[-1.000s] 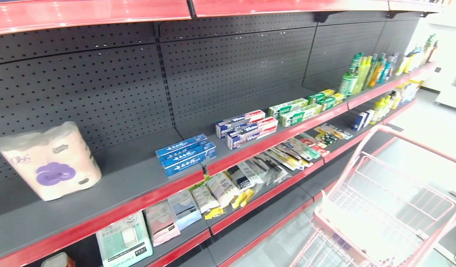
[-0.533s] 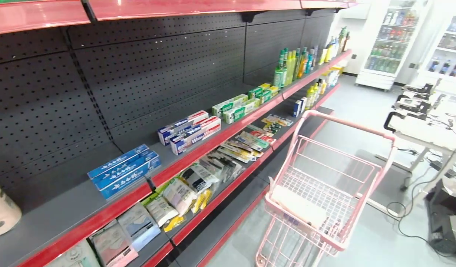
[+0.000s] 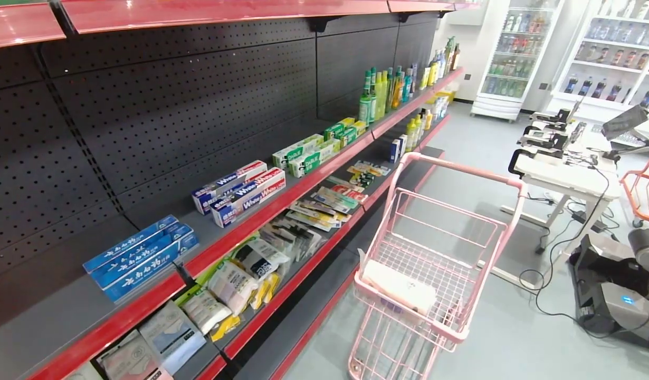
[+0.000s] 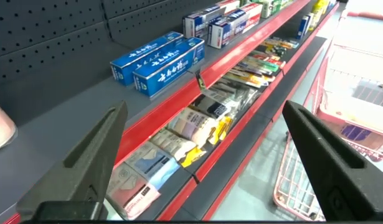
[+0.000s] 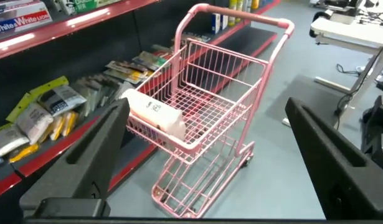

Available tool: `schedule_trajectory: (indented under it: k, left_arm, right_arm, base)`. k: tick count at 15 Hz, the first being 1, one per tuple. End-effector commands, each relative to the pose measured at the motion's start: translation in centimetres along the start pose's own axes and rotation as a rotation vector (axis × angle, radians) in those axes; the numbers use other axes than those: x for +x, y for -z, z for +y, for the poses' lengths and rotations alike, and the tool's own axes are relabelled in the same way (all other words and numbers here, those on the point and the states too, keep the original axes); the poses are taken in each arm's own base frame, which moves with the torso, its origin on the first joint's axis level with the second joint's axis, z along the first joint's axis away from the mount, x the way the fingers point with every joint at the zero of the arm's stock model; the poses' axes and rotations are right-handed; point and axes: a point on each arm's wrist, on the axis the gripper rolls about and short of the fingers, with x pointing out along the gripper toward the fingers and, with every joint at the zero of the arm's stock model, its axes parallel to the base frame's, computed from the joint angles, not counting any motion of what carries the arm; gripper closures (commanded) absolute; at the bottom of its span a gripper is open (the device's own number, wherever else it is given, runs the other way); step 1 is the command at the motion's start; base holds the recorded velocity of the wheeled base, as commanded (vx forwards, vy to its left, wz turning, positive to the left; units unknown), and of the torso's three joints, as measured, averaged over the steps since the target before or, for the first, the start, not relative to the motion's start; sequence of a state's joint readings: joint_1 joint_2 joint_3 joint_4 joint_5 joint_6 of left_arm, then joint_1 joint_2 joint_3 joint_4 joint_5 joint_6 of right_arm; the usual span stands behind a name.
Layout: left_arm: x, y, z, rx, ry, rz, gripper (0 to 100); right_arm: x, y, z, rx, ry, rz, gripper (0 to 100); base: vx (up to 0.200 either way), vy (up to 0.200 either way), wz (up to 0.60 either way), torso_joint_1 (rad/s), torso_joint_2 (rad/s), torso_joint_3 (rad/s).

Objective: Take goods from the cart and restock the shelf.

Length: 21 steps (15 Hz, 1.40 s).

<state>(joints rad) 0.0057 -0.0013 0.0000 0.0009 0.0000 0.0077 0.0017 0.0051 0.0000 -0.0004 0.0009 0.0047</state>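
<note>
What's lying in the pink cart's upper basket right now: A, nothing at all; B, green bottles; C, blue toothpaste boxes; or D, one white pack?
D: a single white pack lies in the cart, at one end of its basket, with nothing else beside it.

grey, red-edged shelf (image 3: 50, 316) stocked in row: blue boxes (image 3: 140, 256), white boxes (image 3: 240, 190), green boxes (image 3: 306, 154), bottles (image 3: 380, 92). pink cart (image 3: 461, 171) parked on floor (image 3: 514, 338).

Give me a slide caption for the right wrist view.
Open right gripper facing a pink cart holding one white pack.
</note>
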Motion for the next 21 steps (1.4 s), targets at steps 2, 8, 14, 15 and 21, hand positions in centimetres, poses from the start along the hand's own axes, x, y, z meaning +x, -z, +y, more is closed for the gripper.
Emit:
schedule_trajectory:
  k: [2, 8, 14, 15, 21]
  left_arm:
    - [0.0, 0.0, 0.0, -0.003, 0.0, 0.002, 0]
    - [0.0, 0.0, 0.0, -0.003, 0.0, 0.002, 0]
    - [0.0, 0.0, 0.0, -0.003, 0.0, 0.002, 0]
    - [0.0, 0.0, 0.0, -0.003, 0.0, 0.002, 0]
    - [0.0, 0.0, 0.0, -0.003, 0.0, 0.002, 0]
  right_arm:
    - [0.5, -0.2, 0.0, 0.034, 0.001, 0.066, 0]
    - [8.8, -13.2, 0.4, 0.172, -0.052, 0.261, 0]
    - [33.9, -5.4, -4.1, -0.271, -0.202, 0.778, 0]
    - [34.9, -4.0, -4.1, -0.361, -0.273, 0.818, 0]
    - [43.5, 3.1, 6.9, -0.498, -0.589, 0.887, 0]
  base:
    - [0.0, 0.0, 0.0, 0.0, 0.0, 0.0]
    - [0.0, 0.0, 0.0, 0.0, 0.0, 0.0]
    - [0.0, 0.0, 0.0, 0.0, 0.0, 0.0]
    - [0.0, 0.0, 0.0, 0.0, 0.0, 0.0]
    - [0.0, 0.0, 0.0, 0.0, 0.0, 0.0]
